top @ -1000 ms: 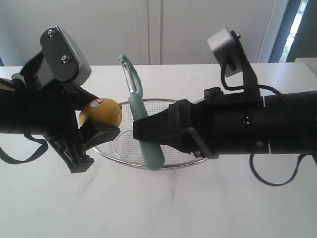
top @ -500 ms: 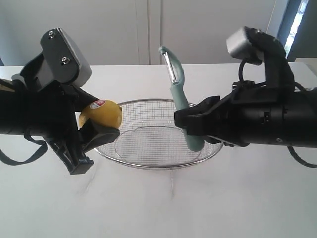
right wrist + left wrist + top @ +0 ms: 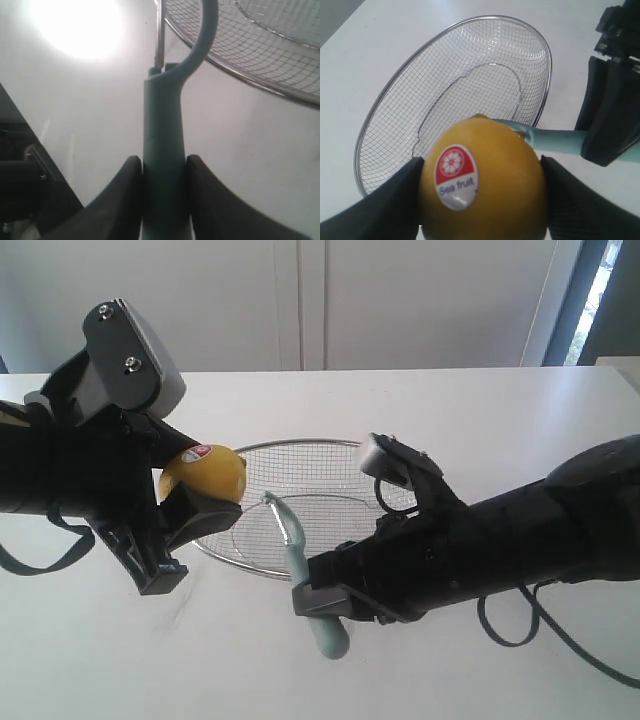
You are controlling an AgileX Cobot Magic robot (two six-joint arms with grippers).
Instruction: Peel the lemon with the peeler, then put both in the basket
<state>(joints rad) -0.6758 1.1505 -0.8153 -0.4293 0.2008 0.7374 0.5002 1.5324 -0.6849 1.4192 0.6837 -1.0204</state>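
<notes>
Exterior view: left gripper (image 3: 198, 482) holds lemon (image 3: 216, 471) at basket (image 3: 330, 443) rim; right gripper (image 3: 322, 602) clamps peeler (image 3: 291, 542) across it.

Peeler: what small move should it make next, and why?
Probably ease the peeler toward the lemon until its blade meets the skin. The left gripper holds the lemon, skin looking whole; the right gripper grips the peeler, blade just short of the fruit, above the basket.

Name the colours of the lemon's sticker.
The lemon's sticker is red and white; clearest in the left wrist view.
</notes>
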